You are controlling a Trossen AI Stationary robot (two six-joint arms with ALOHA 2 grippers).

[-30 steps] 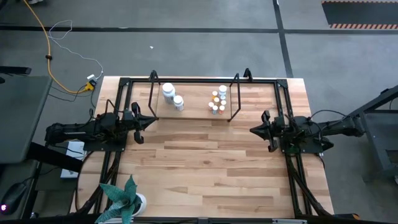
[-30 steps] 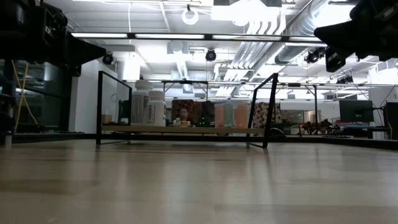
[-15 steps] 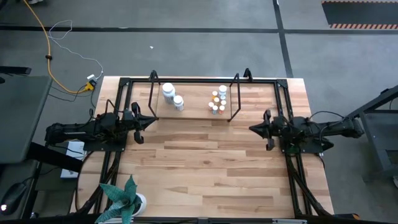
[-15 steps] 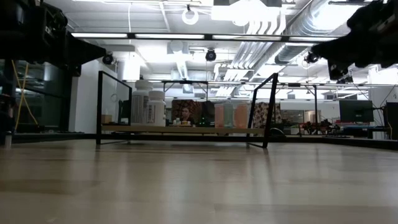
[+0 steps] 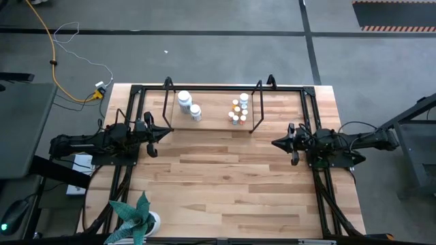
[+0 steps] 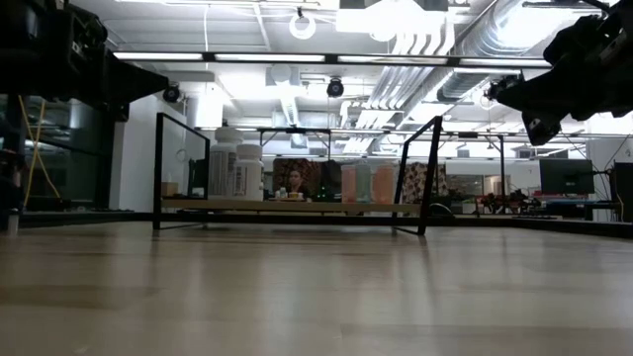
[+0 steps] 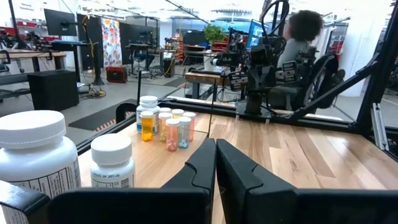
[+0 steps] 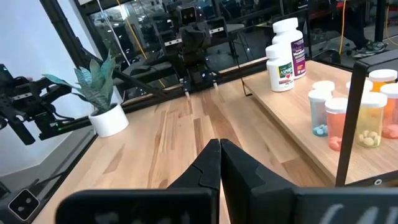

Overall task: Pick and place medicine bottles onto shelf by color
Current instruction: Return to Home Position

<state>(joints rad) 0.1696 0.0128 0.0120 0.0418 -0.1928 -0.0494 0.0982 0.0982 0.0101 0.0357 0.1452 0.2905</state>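
Standing on shelf [image 5: 214,112]: bottles [image 5: 184,99], small ones [image 8: 336,121] seemingly holding pills [image 8: 367,138]; both jaws pressed together.

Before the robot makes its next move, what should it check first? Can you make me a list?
1. Left tool is empty: ok. Its fingers are shut with nothing between them.
2. Right tool is empty: ok. It is shut on nothing.
3. Both tools are away from the shelf: ok. Each hangs over the table in front of the shelf, one at each side.
4. Big white bottles are on the shelf: ok. Both stand upright at its left end.
5. Small bottles are on the shelf: ok. They are bunched upright at its right end.
6. Small bottles are grouped by colour: no.
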